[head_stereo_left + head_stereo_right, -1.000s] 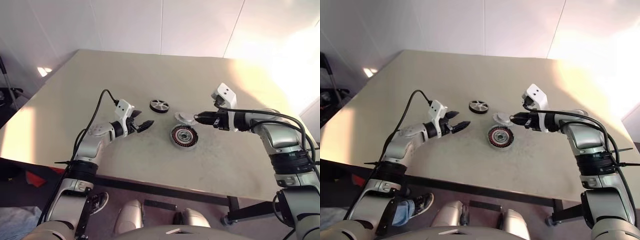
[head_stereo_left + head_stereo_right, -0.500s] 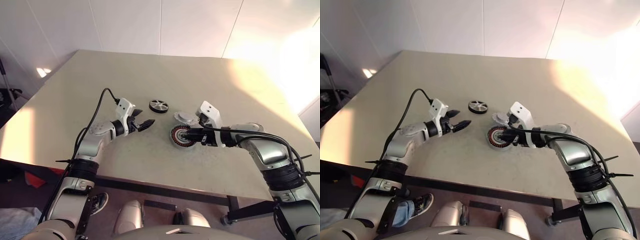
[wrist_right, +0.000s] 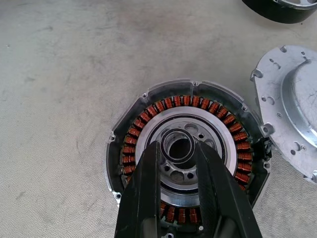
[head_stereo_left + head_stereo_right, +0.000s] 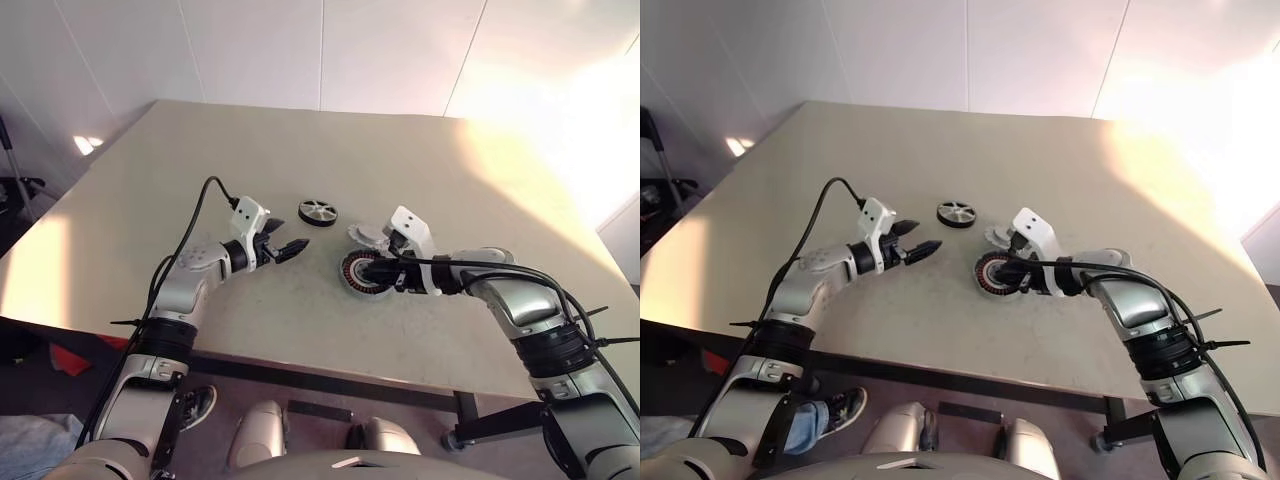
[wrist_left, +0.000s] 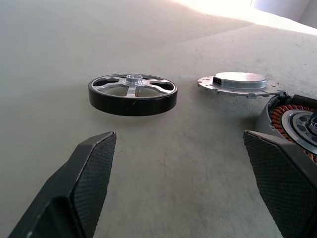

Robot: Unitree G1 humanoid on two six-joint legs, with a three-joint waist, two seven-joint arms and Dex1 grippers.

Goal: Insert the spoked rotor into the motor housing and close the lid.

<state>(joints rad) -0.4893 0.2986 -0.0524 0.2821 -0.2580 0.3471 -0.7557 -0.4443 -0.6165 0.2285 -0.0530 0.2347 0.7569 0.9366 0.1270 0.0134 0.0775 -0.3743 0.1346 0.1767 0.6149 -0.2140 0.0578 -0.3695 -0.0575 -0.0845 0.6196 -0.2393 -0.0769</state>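
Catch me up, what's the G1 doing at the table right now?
Motor assembly, early stage. The right gripper is down over the motor housing, jaws nearly together at its silvery centre hub. The left gripper hovers with jaws wide open, aimed toward the spoked rotor, which lies untouched on the table. The lid lies flat beside the housing. Nothing is inserted yet.

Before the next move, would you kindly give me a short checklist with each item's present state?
1. Spoked rotor lying flat on the table, free to pick: ok.
2. Left gripper open, aimed toward the rotor: ok.
3. Motor housing empty, copper windings exposed: ok.
4. Right gripper clear of the housing: not ok; its fingertips sit over the centre hub.
5. Lid set aside beside the housing: ok.
6. Right gripper actually gripping the hub: cannot tell.
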